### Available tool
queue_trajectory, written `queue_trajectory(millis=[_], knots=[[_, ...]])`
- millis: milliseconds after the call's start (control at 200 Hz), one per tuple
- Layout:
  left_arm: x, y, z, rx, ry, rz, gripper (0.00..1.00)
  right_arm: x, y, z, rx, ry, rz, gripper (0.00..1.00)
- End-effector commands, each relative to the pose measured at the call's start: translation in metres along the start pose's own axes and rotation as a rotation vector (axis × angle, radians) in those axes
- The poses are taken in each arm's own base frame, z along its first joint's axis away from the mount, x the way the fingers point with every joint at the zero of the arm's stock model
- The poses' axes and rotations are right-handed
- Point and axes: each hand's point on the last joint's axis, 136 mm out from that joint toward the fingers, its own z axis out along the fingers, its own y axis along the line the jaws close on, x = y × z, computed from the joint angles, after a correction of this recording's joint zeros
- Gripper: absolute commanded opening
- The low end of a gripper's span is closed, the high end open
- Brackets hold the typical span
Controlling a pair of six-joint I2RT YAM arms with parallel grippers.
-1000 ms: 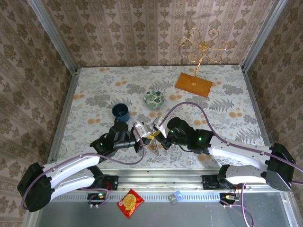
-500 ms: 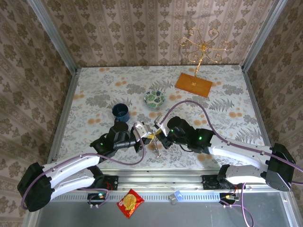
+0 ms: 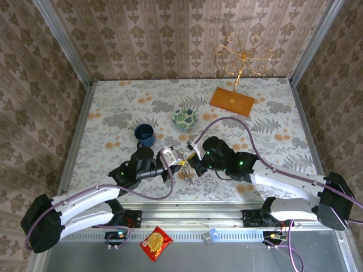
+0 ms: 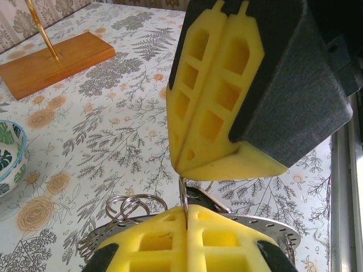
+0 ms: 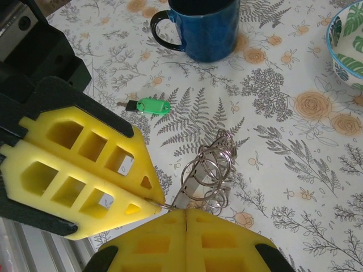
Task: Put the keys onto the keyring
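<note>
My two grippers meet tip to tip above the table, left gripper (image 3: 181, 164) and right gripper (image 3: 191, 159). The keyring (image 3: 189, 175), a flat grey perforated ring carrying several thin wire loops (image 5: 214, 164), hangs between them. In the left wrist view my left gripper (image 4: 187, 208) is shut on a thin wire loop, with the flat keyring (image 4: 272, 224) behind its fingers. The right gripper (image 5: 186, 211) is shut at the keyring's (image 5: 193, 184) upper edge. A black key head (image 4: 205, 198) shows just under the right fingers (image 4: 210, 102). The green-headed key (image 5: 148, 106) lies loose on the table.
A blue mug (image 3: 144, 134) and a green-patterned bowl (image 3: 185, 118) stand just beyond the grippers. A gold wire stand on an orange wooden base (image 3: 232, 101) is at the back right. A red snack packet (image 3: 156, 242) lies below the table's front rail.
Both grippers have stayed shut and tip to tip. The right arm has edged slightly toward the far side, and the hanging keyring has swung a little with it.
</note>
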Motion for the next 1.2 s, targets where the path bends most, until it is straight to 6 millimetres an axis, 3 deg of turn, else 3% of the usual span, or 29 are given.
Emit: queue_trajectory(millis=[0, 310, 535, 710, 850, 1015, 1195], knots=[[-0.016, -0.003, -0.002, 0.002, -0.078, 0.039, 0.00, 0.001, 0.001, 0.002, -0.032, -0.014, 0.039, 0.00], [-0.017, -0.002, -0.003, -0.014, -0.100, 0.042, 0.00, 0.010, -0.008, 0.002, -0.037, -0.004, 0.091, 0.02], [-0.017, -0.001, -0.003, -0.022, -0.110, 0.045, 0.00, 0.011, -0.008, -0.001, -0.043, -0.009, 0.093, 0.31], [-0.016, -0.001, -0.003, -0.021, -0.120, 0.045, 0.00, 0.003, -0.019, -0.016, -0.026, -0.072, 0.056, 0.41], [-0.016, -0.002, -0.004, -0.022, -0.140, 0.044, 0.00, -0.002, -0.027, -0.025, -0.032, -0.163, -0.040, 0.42], [-0.018, -0.005, -0.005, -0.014, -0.178, 0.054, 0.00, 0.005, -0.005, -0.025, -0.153, -0.260, -0.290, 0.44], [-0.017, -0.009, -0.007, 0.003, -0.196, 0.066, 0.00, 0.010, 0.000, -0.017, -0.220, -0.247, -0.351, 0.41]])
